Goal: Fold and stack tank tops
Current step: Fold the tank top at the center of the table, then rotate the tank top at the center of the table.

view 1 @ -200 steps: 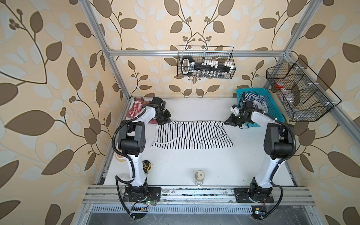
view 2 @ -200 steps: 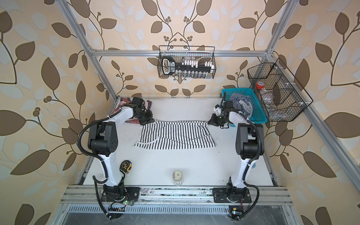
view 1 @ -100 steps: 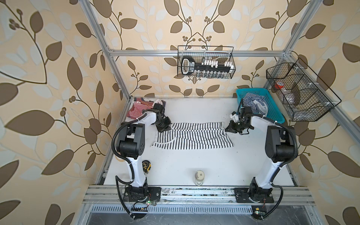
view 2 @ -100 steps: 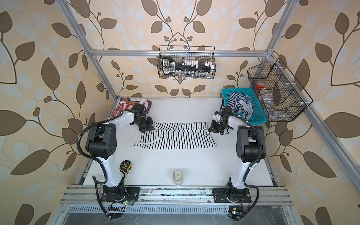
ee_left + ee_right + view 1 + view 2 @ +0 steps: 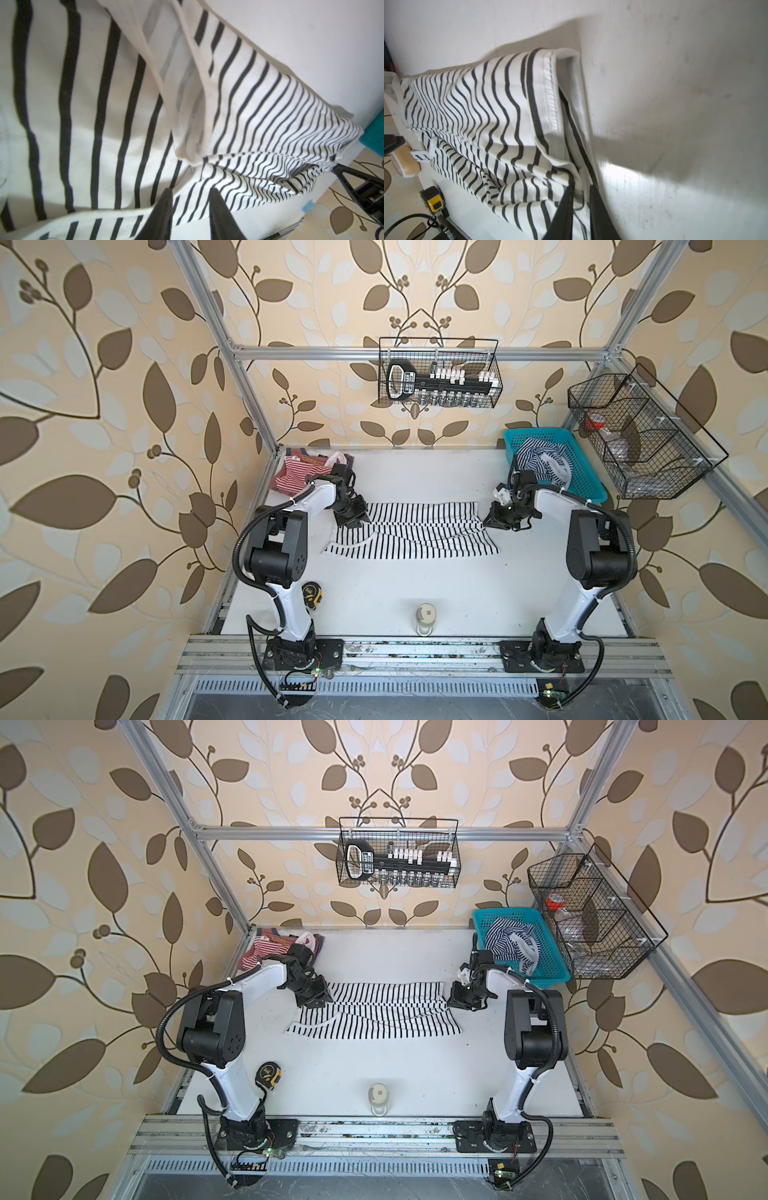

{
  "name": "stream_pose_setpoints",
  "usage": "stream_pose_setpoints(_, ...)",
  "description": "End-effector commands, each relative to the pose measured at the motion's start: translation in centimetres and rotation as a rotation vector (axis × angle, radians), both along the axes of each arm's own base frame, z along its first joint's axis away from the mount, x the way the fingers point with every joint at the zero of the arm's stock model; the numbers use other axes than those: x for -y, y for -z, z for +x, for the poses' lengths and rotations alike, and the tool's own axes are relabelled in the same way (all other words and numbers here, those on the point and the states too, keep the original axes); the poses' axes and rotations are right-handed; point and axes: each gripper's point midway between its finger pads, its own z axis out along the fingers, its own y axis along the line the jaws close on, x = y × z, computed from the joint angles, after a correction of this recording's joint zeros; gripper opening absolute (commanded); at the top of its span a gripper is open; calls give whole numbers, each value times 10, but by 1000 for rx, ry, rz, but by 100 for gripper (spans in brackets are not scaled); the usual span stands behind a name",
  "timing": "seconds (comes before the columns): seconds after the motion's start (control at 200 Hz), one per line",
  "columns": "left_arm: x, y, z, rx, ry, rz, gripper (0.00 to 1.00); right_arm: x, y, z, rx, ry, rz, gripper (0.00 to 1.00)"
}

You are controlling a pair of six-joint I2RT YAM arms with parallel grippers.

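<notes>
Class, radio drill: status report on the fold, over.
Left gripper open over black-striped top. Right gripper at its hem, grip unclear. Top part-folded, lying flat. Nothing in the way.

The left arm point(image 5: 286, 556), left of centre in both top views, and the right arm point(image 5: 590, 556), right of centre, are built alike: glossy white tubular links between blocky matt-black joint housings. A black ribbed cable conduit point(image 5: 237, 551) loops beside each. Near the bottom edge sit a black base plate point(image 5: 328, 653) and a green indicator light point(image 5: 318, 672). The left gripper point(image 5: 190, 190) and right gripper point(image 5: 582, 186) have black wedge-shaped fingers point(image 5: 164, 218).
</notes>
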Motion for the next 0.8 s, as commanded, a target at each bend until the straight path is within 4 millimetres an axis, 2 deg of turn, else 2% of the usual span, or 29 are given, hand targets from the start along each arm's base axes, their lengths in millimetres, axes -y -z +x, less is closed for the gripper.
stream_pose_setpoints(0.0, -2, -42, -1, 82, 22, 17, 30, 6, -29, 3, 55, 20, -44, 18)
stream_pose_setpoints(0.075, -3, -56, 11, 121, 14, 28, 28, 3, -40, 6, 81, 21, -60, 18)
stream_pose_setpoints(0.095, -3, -59, 15, 132, 11, 32, 28, 0, -52, 14, 114, 18, -60, 18)
stream_pose_setpoints(0.145, -3, -62, 25, 144, 6, 34, 25, -9, -61, 19, 145, 4, -52, 18)
stream_pose_setpoints(0.23, 1, -52, 41, 121, 3, 33, 18, -34, -71, 28, 177, -50, -19, 12)
stream_pose_setpoints(0.295, 3, -39, 52, 90, -7, 34, 11, -55, -70, 34, 176, -91, 11, 4)
stream_pose_setpoints(0.34, 5, -31, 57, 74, -13, 26, 8, -69, -65, 38, 164, -120, 29, 0)
stream_pose_setpoints(0.45, 11, -14, 67, 55, -22, -1, 6, -99, -46, 42, 122, -183, 70, 0)
stream_pose_setpoints(0.57, 5, 7, 66, 15, -28, 37, 4, -121, -21, 41, 71, -226, 111, 0)
stream_pose_setpoints(0.685, -3, 24, 62, -23, -42, 70, 3, -125, 4, 36, 23, -230, 117, 0)
stream_pose_setpoints(0.795, -2, 32, 60, -34, -54, 55, 3, -115, 26, 28, -30, -218, 93, 0)
